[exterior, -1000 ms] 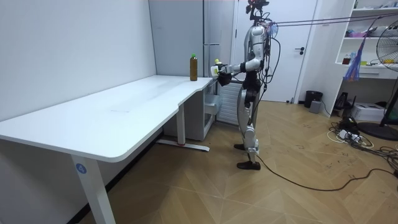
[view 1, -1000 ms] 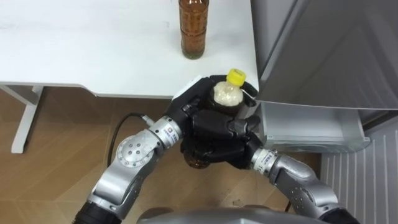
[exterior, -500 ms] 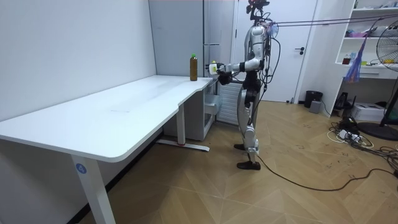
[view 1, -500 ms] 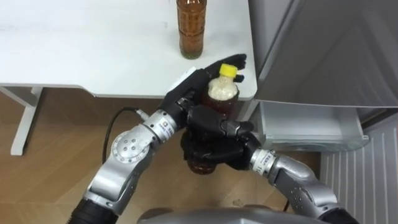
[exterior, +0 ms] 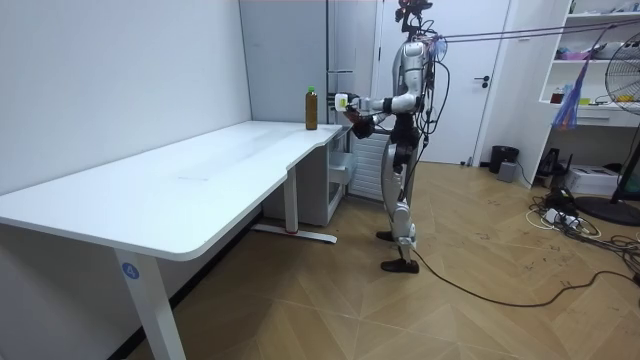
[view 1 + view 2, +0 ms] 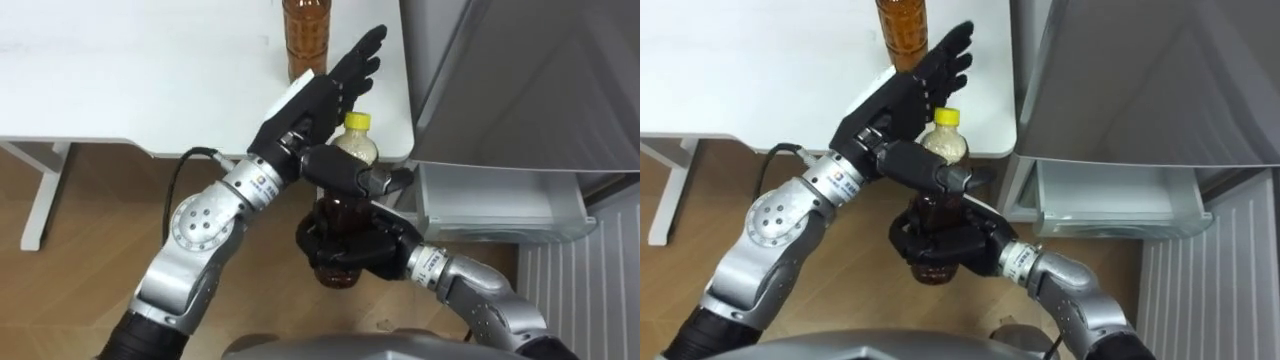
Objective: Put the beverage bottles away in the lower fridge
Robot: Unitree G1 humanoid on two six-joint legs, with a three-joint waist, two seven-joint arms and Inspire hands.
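Left hand (image 6: 318,88) has splayed open off the bottle (image 6: 353,150); right hand (image 6: 352,246) grips its base and should carry it upright, moving right.

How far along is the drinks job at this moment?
Nothing looks stowed: the fridge's lower drawer shows no drink. In hand: the right hand grips the yellow-capped bottle, the left hand open beside it. Left: stow it, then the brown bottle standing on the table.
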